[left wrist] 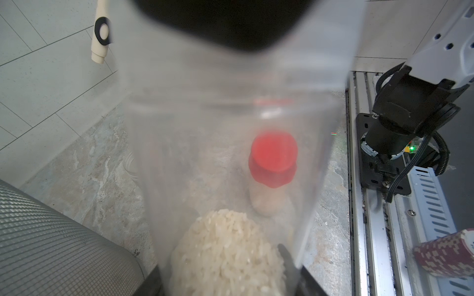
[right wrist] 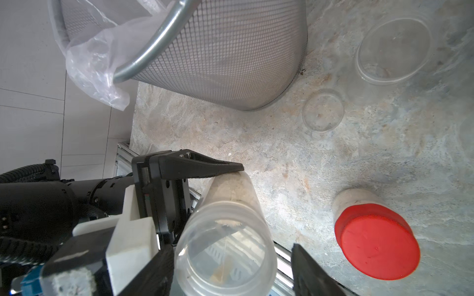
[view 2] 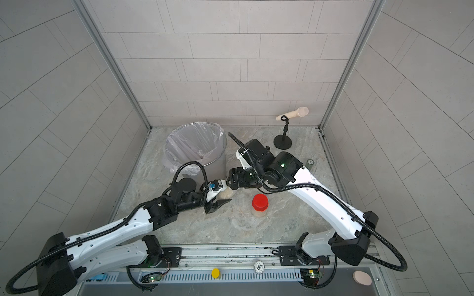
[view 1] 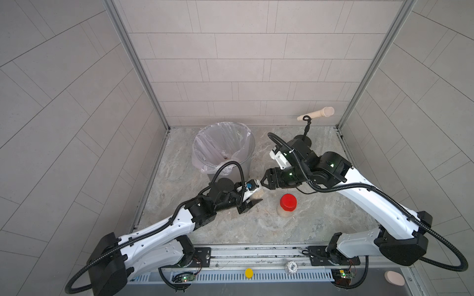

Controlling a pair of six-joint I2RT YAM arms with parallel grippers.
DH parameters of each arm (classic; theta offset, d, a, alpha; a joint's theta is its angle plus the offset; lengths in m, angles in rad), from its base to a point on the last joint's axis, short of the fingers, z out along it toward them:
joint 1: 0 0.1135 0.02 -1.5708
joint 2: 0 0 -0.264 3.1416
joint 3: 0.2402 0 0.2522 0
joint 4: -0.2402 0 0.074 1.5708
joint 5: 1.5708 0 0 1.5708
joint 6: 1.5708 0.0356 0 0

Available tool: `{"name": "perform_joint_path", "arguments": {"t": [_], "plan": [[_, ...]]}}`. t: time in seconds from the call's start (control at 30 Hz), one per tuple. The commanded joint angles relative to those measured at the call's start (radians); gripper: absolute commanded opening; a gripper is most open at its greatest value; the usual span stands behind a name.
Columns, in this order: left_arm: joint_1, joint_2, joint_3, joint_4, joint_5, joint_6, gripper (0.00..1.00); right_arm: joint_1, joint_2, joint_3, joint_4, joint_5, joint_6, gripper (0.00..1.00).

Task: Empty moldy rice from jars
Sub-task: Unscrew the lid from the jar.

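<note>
Holding a jar over the surface (right wrist: 256, 143). The left fingers (right wrist: 205, 166) are clamped on the held jar (right wrist: 230, 205), which is tilted near the bin (right wrist: 218, 64) with moldy rice (left wrist: 225, 256) packed at its base. The right fingers (right wrist: 313, 271) are apart, flanking its neck without touching it; the jar's mouth looks open. Close squarely on the rim while the left holds firm, keeping the mouth raised.

Count:
- two jars with rice: one held, one red-lidded jar (right wrist: 374, 241) standing
- one empty clear jar (right wrist: 395, 48)
- one bin

My stone surface (view 1: 320, 220) and what sits on it.
A mesh bin (view 1: 245, 166) stands near the back left corner and a black stand (view 2: 282, 142) near the back right. A red-lidded jar (view 1: 287, 203) stands mid-surface, and an empty clear jar stands beside the bin.
</note>
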Motion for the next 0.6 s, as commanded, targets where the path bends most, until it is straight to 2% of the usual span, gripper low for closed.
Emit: {"name": "perform_joint_path", "arguments": {"t": [0.0, 0.23, 0.37, 0.4, 0.47, 0.57], "plan": [[0.005, -0.022, -0.007, 0.040, 0.001, 0.023, 0.31, 0.006, 0.008, 0.030, -0.021, 0.005, -0.012, 0.71], [0.005, -0.022, -0.007, 0.041, -0.001, 0.022, 0.31, 0.007, 0.011, 0.023, -0.018, -0.009, -0.021, 0.62], [0.005, -0.020, -0.005, 0.041, 0.002, 0.020, 0.31, 0.006, 0.011, 0.030, -0.031, -0.006, -0.057, 0.51], [0.005, -0.020, -0.005, 0.037, 0.007, 0.020, 0.31, 0.006, 0.014, 0.035, -0.035, -0.011, -0.077, 0.45], [0.005, -0.023, -0.005, 0.028, 0.024, 0.020, 0.29, 0.005, 0.017, 0.049, -0.037, -0.023, -0.158, 0.38], [0.006, -0.022, -0.009, 0.012, 0.058, 0.022, 0.23, -0.007, 0.014, 0.048, -0.048, -0.027, -0.358, 0.30]]}}
